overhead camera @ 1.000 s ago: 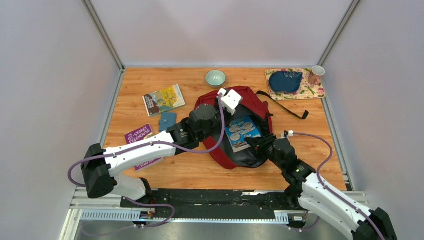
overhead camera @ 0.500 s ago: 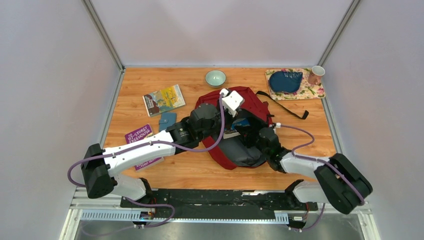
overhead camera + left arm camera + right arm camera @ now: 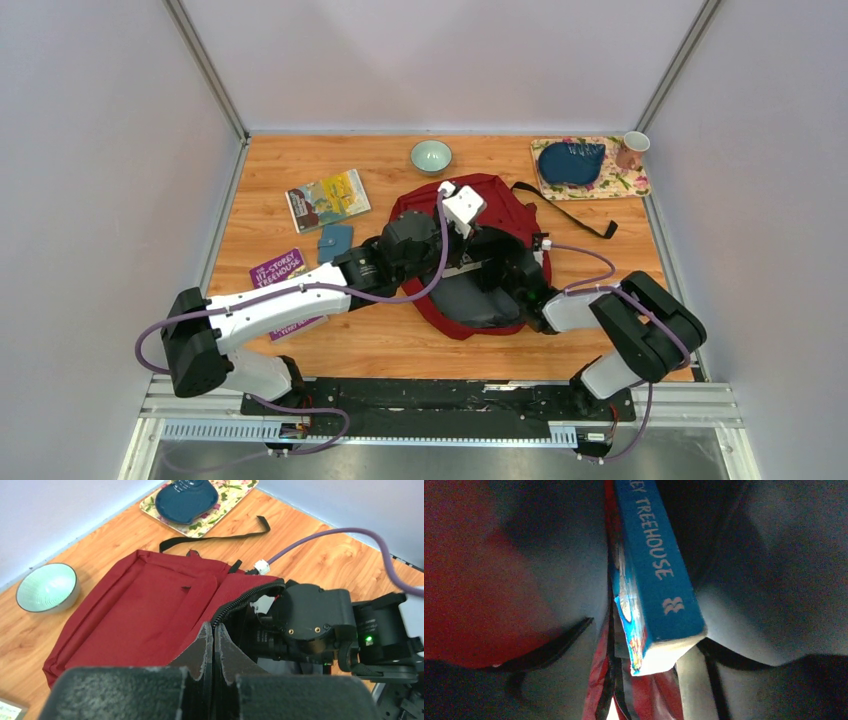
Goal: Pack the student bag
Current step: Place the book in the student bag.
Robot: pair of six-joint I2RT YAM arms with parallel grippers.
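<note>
The dark red student bag (image 3: 497, 203) lies mid-table with its mouth toward me. My left gripper (image 3: 462, 226) is shut on the black zipper trim of the mouth (image 3: 214, 636) and holds the upper flap (image 3: 150, 610) up. My right arm (image 3: 575, 308) reaches into the opening, and its wrist (image 3: 314, 620) shows in the left wrist view. The right gripper itself is hidden in the top view. In the right wrist view my right gripper (image 3: 651, 667) is inside the grey-lined bag, opening around the near end of a blue "Treehouse" book (image 3: 654, 575), which stands on edge.
A green bowl (image 3: 431, 156) sits behind the bag. A floral mat (image 3: 628, 181) with a dark blue dish (image 3: 570, 162) and a cup (image 3: 632, 148) is at the back right. A yellow book (image 3: 328, 199), a small blue wallet (image 3: 334, 241) and a purple book (image 3: 278, 270) lie left. The bag's black strap (image 3: 578, 216) trails right.
My right gripper has pushed the blue book from the bag's mouth deep inside, so only its pale edge still shows from above. The right arm has folded inward. The left gripper has held still.
</note>
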